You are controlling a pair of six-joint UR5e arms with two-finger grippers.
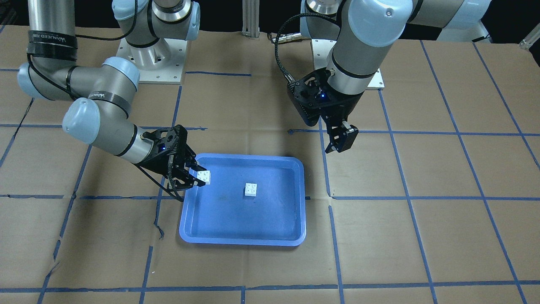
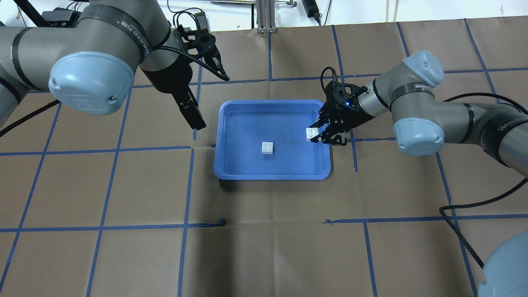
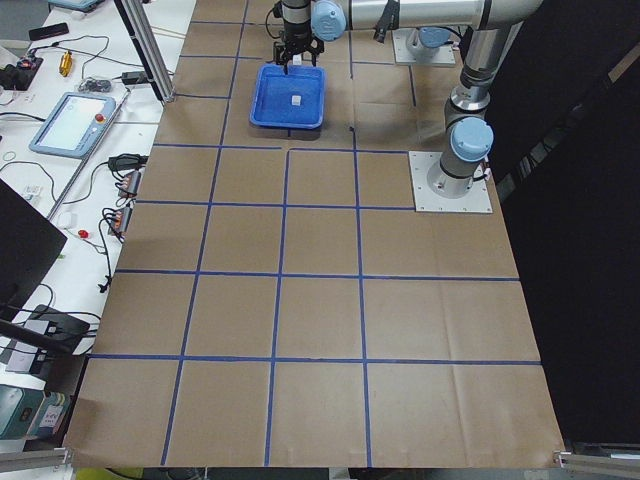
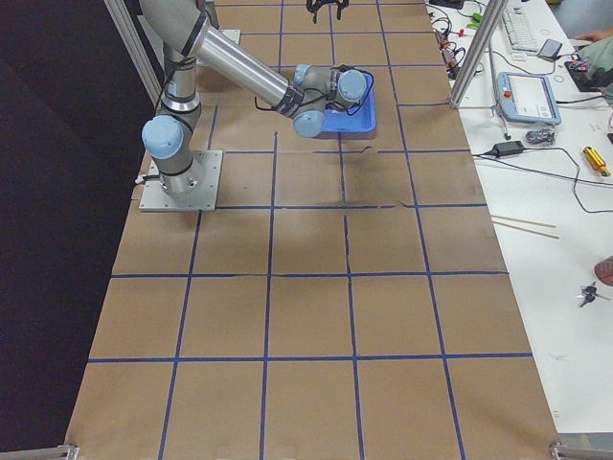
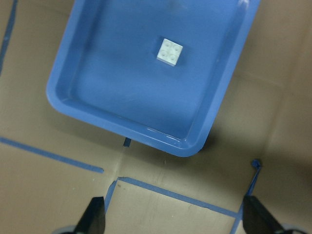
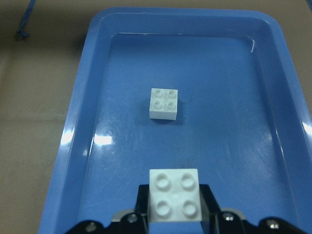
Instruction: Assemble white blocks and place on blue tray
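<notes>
The blue tray [image 2: 272,176] lies mid-table. One white block [image 2: 267,147] sits studs up on its floor; it also shows in the front view [image 1: 251,189] and both wrist views [image 5: 170,51] [image 6: 164,103]. My right gripper [image 2: 324,134] is shut on the second white block [image 2: 311,133], holding it studs up just above the tray's right end, apart from the first block [image 1: 204,176] [image 6: 174,197]. My left gripper [image 2: 197,121] is open and empty, raised over the table just outside the tray's left end [image 1: 339,145].
The table is covered in brown paper with a blue tape grid [image 2: 187,185]. The arm base plates [image 1: 152,63] stand at the robot's side of the table. A bench with a tablet and cables [image 3: 75,120] runs along the far side.
</notes>
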